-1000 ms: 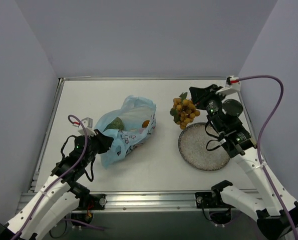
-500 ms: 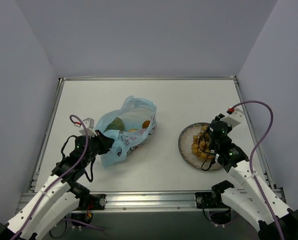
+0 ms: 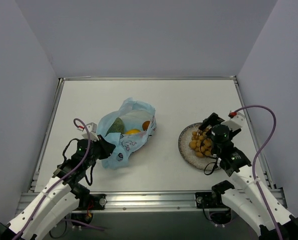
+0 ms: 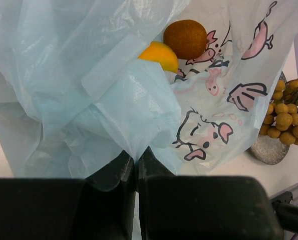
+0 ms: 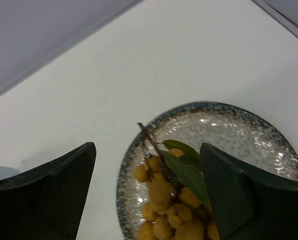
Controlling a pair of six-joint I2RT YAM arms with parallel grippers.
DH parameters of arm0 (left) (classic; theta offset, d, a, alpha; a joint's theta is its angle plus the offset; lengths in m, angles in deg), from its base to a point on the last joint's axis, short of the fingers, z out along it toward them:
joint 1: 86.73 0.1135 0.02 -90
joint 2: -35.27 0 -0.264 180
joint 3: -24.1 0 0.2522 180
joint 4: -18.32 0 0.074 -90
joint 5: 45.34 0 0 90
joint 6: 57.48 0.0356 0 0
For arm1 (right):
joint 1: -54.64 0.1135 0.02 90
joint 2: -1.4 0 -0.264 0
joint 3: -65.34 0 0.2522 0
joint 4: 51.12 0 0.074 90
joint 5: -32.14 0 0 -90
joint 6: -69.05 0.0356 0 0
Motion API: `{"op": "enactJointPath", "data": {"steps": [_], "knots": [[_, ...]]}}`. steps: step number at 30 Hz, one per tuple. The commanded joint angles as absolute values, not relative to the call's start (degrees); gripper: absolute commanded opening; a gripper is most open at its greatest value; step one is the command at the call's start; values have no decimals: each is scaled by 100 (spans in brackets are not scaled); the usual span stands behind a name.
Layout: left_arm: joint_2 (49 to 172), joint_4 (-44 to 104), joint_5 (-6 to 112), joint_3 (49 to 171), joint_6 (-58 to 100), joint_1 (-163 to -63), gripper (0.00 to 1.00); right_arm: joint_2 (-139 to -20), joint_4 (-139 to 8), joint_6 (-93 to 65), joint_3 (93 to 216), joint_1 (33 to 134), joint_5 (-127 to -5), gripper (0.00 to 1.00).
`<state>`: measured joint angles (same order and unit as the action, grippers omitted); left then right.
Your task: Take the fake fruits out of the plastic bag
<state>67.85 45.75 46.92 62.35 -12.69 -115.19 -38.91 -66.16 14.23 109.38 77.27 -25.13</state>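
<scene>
Now that the bunch of orange-tan balls [image 3: 201, 142] lies on the plate [image 3: 186, 151], around 4 o'clock on the table [image 3: 164, 95], the right gripper [image 5: 147, 150] hangs right over it, jaws spread wide and gripping nothing. A second ago it was clamped on that bunch up at the plate's 12 o'clock. At the plate's 9 o'clock, the plastic bag [image 3: 124, 131], mango [image 4: 160, 54] and melon [image 3: 116, 125] inside, is pinched at its 7 o'clock corner by the left gripper [image 4: 137, 165], closed tight, same as before.
</scene>
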Motion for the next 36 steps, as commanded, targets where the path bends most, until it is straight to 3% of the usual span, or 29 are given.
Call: {"op": "enactJointPath", "data": {"steps": [1, 4, 6, 10, 17, 24, 33, 34, 35, 36], "knots": [[6674, 4605, 4791, 6317, -1318, -11547, 2, -4191, -6453, 990, 11740, 7924, -3140, 80], [6613, 4588, 4791, 6273, -1310, -11547, 2, -4822, -6435, 674, 12329, 8765, -3159, 74], [6612, 4597, 4809, 6273, -1275, -11547, 2, -5332, -6400, 481, 12723, 9711, -2835, 61], [6551, 4702, 4809, 6343, -1186, -11573, 2, -6291, -6006, 24, 13463, 10973, -2840, 5], [6252, 5062, 4738, 6291, -1300, -11599, 3, -8295, -5020, -337, 14640, 11370, -4308, 4], [5945, 5677, 4818, 6229, -1459, -11617, 2, -10150, -5038, -286, 15460, 11115, -4195, 3], [6093, 6082, 4527, 6282, -1644, -11705, 2, -9495, -4317, -101, 13651, 11930, -4714, 10], [6146, 6030, 4528, 6291, -1626, -11705, 6, -9371, -4299, -57, 13501, 12002, -4636, 11], [6190, 5943, 4580, 6273, -1591, -11696, 16, -9283, -4247, 5, 13360, 12046, -4644, 11], [6234, 5759, 4650, 6230, -1582, -11705, 43, -9125, -4160, 57, 13124, 12064, -4679, 12]]}}
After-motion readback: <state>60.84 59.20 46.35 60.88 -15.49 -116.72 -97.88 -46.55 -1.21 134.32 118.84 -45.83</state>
